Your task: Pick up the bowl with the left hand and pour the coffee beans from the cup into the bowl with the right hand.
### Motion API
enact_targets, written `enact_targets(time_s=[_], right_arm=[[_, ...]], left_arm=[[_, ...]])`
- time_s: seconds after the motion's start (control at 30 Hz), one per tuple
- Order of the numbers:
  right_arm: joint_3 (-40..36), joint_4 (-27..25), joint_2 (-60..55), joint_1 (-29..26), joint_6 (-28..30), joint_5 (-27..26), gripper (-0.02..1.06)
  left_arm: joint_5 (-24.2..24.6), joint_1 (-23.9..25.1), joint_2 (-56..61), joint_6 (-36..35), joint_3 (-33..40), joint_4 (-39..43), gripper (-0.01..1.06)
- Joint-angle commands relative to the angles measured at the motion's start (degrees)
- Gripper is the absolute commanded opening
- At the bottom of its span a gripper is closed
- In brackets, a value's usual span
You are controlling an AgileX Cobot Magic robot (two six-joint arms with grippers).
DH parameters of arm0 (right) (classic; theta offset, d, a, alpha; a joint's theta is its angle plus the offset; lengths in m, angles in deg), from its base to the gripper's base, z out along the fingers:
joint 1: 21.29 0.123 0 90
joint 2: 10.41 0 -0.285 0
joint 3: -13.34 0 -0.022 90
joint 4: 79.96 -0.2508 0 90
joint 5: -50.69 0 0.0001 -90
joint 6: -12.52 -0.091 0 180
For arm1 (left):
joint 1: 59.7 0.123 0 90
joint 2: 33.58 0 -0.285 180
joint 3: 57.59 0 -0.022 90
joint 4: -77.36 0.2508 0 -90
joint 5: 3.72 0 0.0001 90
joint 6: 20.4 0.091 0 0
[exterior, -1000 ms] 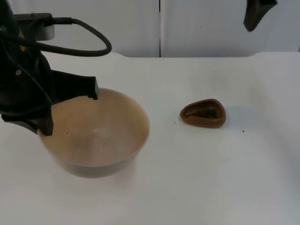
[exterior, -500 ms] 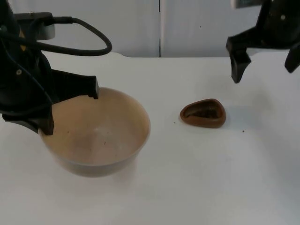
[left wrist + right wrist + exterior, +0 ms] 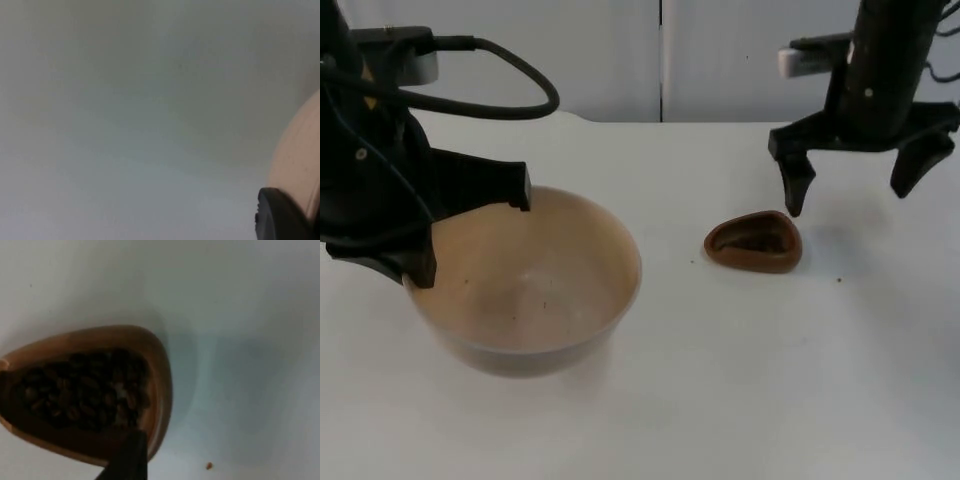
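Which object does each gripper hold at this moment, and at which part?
The left gripper grips the wide beige bowl at its rim, on the far left side. The right gripper is open above the small brown cup of coffee beans, holding nothing.

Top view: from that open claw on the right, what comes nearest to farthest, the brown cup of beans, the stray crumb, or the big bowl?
From the right gripper:
1. Brown cup, just below its left finger.
2. Stray crumb, on the table beyond the cup's right side.
3. Tan bowl, far across, held by the left gripper.

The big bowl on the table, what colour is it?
The bowl is pale beige, seen best in the top view.
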Motion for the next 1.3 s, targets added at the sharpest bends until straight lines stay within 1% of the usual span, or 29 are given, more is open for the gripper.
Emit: enact_targets(time_s=[0.0,0.1,0.57,0.7,0.73,0.77,0.87,0.9,1.0,1.03,1.27], right_arm=[[0.78,-0.17,-1.27,0.49,-0.76,-0.11,1.00],[0.78,-0.58,-2.15,0.49,-1.48,-1.53,1.00],[0.78,-1.84,-5.33,0.49,-1.61,-5.57,0.89],[0.78,-2.24,-6.22,0.49,-1.61,-6.48,0.79],[0.78,-2.24,-6.22,0.49,-1.61,-6.48,0.79],[0.78,-2.37,-6.25,0.49,-1.61,-6.66,0.72],[0.78,-3.33,-6.25,0.49,-1.61,-7.06,0.60],[0.78,-3.33,-6.25,0.49,-1.61,-7.06,0.60],[0.78,-3.33,-6.25,0.49,-1.61,-7.06,0.50],[0.78,-3.33,-6.25,0.49,-1.72,-7.06,0.48],[0.78,-3.33,-6.25,0.49,-1.72,-7.41,0.48]], left_arm=[[-0.77,-0.36,0.27,-0.44,0.04,-0.58,0.00],[-0.87,-0.36,0.27,-0.44,0.04,-0.58,0.00],[-0.87,-0.36,0.27,-0.44,0.04,-0.69,0.00],[-0.87,-0.36,0.27,-0.44,0.04,-0.82,0.00],[-0.87,-0.36,0.27,-0.44,0.04,-0.82,0.00],[-0.87,-0.36,0.27,-0.44,0.04,-0.82,0.00],[-0.87,-0.36,0.27,-0.44,0.04,-0.82,0.00],[-0.87,-0.36,0.27,-0.44,0.04,-0.82,0.00],[-0.87,-0.36,0.27,-0.44,0.04,-0.82,0.00],[-0.87,-0.36,0.27,-0.44,0.04,-0.92,0.00],[-0.87,-0.36,0.27,-0.44,0.04,-1.54,0.00]])
